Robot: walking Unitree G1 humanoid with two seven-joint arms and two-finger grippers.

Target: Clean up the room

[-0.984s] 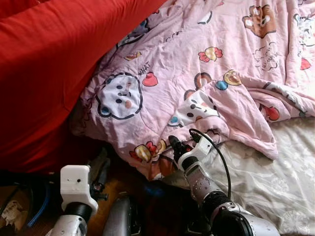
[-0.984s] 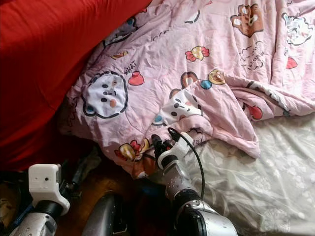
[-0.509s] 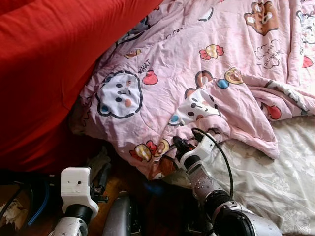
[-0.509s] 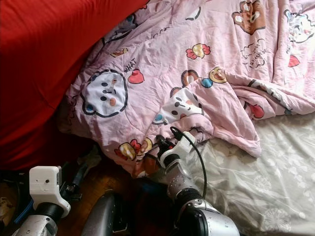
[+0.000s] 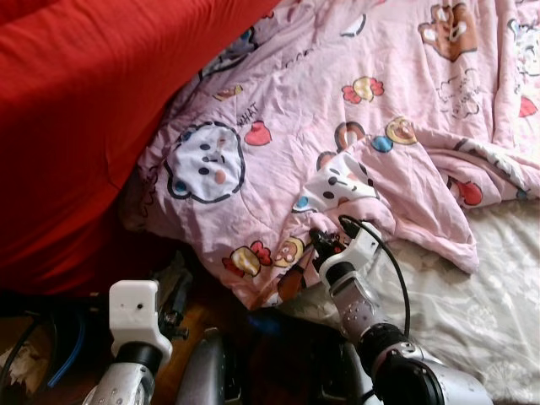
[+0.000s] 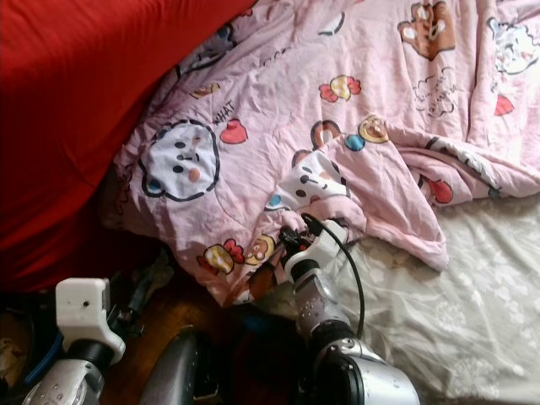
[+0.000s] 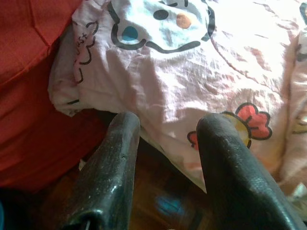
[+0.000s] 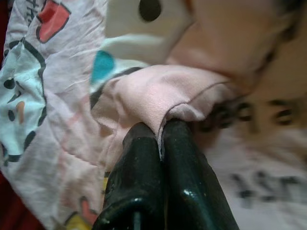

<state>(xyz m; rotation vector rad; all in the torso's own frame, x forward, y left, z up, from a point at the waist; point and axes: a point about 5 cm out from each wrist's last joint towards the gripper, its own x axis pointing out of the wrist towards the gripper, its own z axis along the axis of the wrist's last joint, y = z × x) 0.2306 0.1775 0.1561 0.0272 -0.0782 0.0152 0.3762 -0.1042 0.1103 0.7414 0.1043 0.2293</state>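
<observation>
Right gripper (image 5: 323, 245) pinches the quilt (image 5: 354, 110) hem at the bed's near edge — pull slowly, keep the pinch; left gripper (image 7: 165, 158) spread, idle.

Pink cartoon-printed quilt (image 5: 337, 110), red blanket (image 5: 76, 110), pale floral-patterned sheet (image 5: 472, 312), black fingers (image 8: 144, 167)

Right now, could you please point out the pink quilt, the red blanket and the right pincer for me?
quilt (image 5: 278, 160), left eye view, flat stretch beside the bear print.
red blanket (image 5: 76, 126), left eye view, middle of its broad face.
right pincer (image 8: 160, 139), right wrist view, fingertips shut on the quilt's edge.
</observation>
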